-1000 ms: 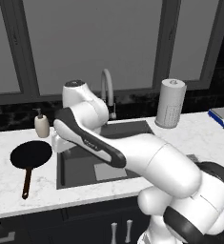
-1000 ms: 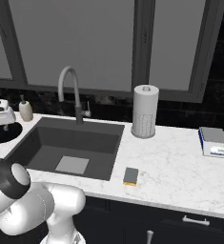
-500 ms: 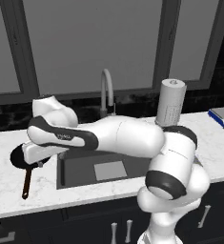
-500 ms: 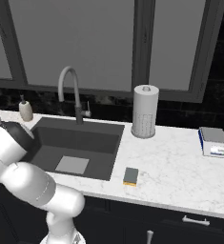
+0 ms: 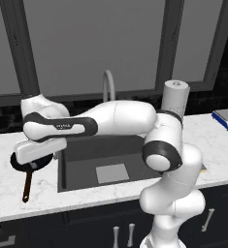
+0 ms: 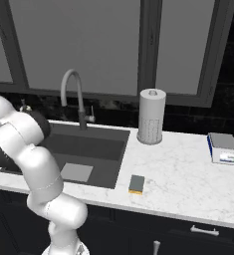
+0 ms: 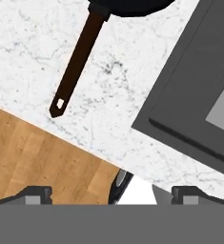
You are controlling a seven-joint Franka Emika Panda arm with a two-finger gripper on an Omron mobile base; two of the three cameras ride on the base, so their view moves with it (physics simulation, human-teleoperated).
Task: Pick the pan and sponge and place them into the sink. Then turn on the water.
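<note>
Moved: my arm swung left, over the pan (image 5: 30, 164). Pincer (image 7: 108, 193) spread wide, empty; pan handle (image 7: 77, 62) ahead of it, sink (image 7: 199, 95) beside. Step: reaching. Next: descend, grip handle.

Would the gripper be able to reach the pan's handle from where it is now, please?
Probably yes: the gripper hovers open right over the pan, and its handle lies bare on the marble counter, nothing across it.

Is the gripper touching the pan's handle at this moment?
Apart. In the hand view, the open gripper sits at the bottom, and bare marble counter and wood floor separate it from the pan handle higher up.
</note>
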